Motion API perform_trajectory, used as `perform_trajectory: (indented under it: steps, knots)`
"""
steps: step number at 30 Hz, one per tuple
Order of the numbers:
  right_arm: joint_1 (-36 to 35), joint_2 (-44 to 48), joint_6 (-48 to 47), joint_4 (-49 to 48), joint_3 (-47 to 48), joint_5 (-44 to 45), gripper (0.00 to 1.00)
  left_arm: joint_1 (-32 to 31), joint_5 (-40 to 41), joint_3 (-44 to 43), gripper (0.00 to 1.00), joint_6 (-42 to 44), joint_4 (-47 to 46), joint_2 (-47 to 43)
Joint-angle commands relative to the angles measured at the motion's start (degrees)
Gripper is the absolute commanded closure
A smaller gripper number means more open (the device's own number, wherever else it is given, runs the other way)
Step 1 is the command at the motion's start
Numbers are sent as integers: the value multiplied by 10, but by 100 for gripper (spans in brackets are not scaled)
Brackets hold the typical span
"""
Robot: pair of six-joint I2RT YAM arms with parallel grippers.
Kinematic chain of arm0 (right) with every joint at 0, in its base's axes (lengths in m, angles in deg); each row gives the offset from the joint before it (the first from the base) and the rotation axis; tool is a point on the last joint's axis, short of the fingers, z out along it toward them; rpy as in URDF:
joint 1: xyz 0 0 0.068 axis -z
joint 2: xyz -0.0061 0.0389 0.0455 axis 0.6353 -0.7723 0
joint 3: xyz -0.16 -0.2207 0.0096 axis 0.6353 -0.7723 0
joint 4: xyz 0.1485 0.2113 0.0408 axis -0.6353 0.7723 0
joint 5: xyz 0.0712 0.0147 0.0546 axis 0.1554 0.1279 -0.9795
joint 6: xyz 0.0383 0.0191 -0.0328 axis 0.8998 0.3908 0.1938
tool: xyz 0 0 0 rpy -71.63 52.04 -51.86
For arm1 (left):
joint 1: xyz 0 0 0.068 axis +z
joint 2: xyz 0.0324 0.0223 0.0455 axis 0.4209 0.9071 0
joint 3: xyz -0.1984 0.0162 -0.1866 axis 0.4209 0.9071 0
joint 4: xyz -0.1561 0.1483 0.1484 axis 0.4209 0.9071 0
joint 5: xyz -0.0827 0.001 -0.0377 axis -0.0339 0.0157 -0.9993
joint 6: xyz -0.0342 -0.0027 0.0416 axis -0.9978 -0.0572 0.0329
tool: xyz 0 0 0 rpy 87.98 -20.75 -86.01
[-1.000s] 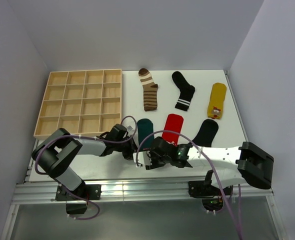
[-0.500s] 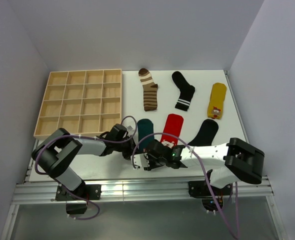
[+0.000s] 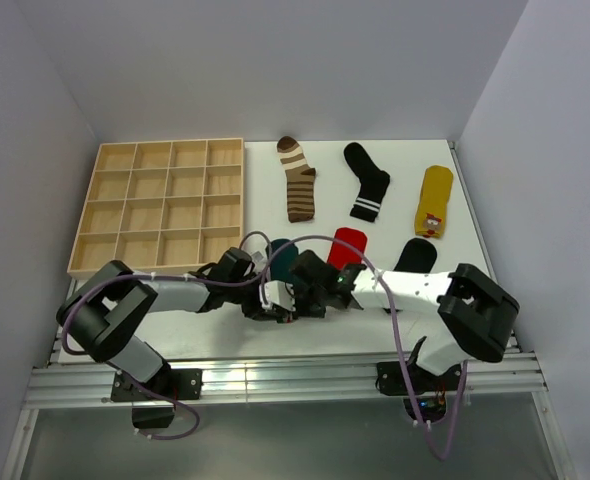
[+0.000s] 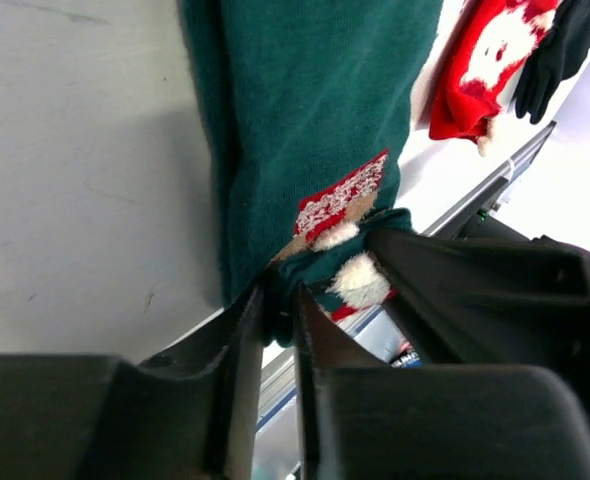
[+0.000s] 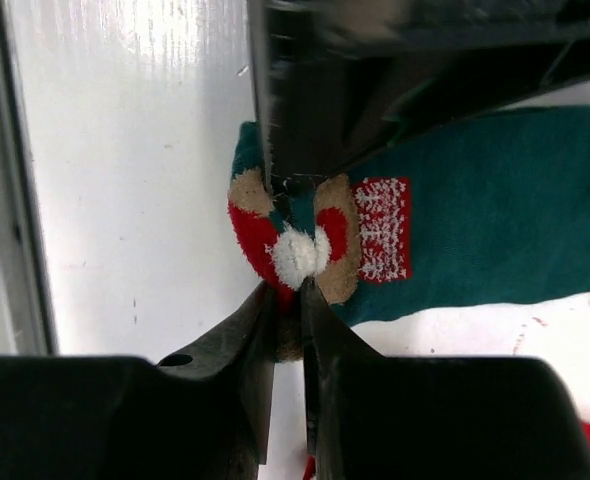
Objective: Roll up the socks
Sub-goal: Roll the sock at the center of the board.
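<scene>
Up front, left tool (image 4: 280,300) and right tool (image 5: 287,296) pinch the teal sock (image 4: 305,120), lying front-to-back.

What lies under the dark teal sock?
Around the dark teal sock the white table shows. Its patched end is bunched up, pinched by both the left hand and the right hand; what lies under that bunch is covered.
</scene>
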Motion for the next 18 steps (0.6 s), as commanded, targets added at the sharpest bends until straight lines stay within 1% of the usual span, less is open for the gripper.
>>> perform_trajectory:
  steps: [1, 2, 4, 5, 9, 18]
  knots:
    - [49, -21, 5, 100, 54, -94, 86, 4, 44, 6, 75, 22, 53, -30]
    - [58, -40, 2, 127, 63, -121, 86, 4, 51, 5, 71, 24, 50, -33]
    - [84, -62, -5, 157, 94, -151, 86, 5, 65, 1, 68, 28, 49, -42]
    - [91, -74, -7, 187, 105, -182, 86, 4, 70, 0, 66, 31, 47, -45]
    - [121, -149, -25, 267, 174, -243, 87, 5, 100, 6, 64, 39, 36, -68]
    - [182, -273, -55, 399, 289, -323, 87, -1, 160, 64, 59, 86, -55, -170]
